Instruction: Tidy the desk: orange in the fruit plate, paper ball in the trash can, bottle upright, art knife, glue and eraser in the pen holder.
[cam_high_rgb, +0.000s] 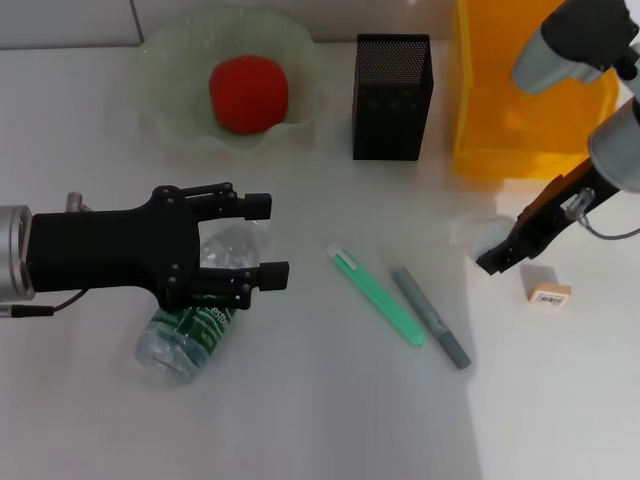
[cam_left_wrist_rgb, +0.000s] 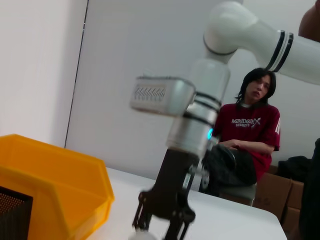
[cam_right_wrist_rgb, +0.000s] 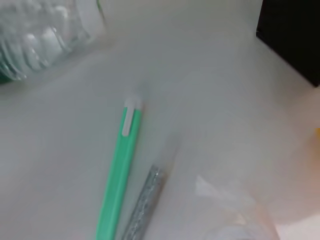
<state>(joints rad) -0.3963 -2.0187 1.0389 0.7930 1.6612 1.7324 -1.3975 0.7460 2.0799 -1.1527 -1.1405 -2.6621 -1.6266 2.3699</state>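
The orange (cam_high_rgb: 248, 93) lies in the fruit plate (cam_high_rgb: 165, 75) at the back. The bottle (cam_high_rgb: 190, 330) lies on its side at the front left; it also shows in the right wrist view (cam_right_wrist_rgb: 35, 40). My left gripper (cam_high_rgb: 266, 240) is open and hovers just above the bottle. The green art knife (cam_high_rgb: 378, 295) and the grey glue (cam_high_rgb: 430, 316) lie side by side mid-table. The paper ball (cam_high_rgb: 472, 232) sits at the tip of my right gripper (cam_high_rgb: 497, 255), which is closing around it. The eraser (cam_high_rgb: 546, 288) lies just right of that gripper.
The black pen holder (cam_high_rgb: 392, 97) stands behind the knife, with the yellow trash can (cam_high_rgb: 530, 90) to its right. A seated person (cam_left_wrist_rgb: 250, 135) is beyond the table's far side in the left wrist view.
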